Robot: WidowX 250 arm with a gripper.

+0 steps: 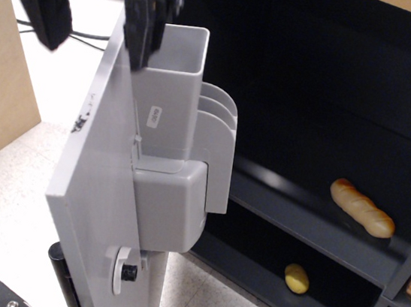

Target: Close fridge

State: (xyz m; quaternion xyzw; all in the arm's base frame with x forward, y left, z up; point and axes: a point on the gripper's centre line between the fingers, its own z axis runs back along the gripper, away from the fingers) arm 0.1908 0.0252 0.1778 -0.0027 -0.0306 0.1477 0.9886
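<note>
A: Largest item? We list the fridge [328, 139], cabinet right, door [99, 185] swung wide open, long axis vertical.

B: Smaller: end effector [100, 3], fingers spread, straddling the door's top edge; we'd push rightward.

One small white label [155, 117] is seen on the grey inner bin [169, 96] of the fridge door [92, 176] — its print is too small to be read. No other text can be made out.

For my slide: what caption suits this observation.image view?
Open hand straddles the top edge of the open fridge door; bread on shelf.
</note>
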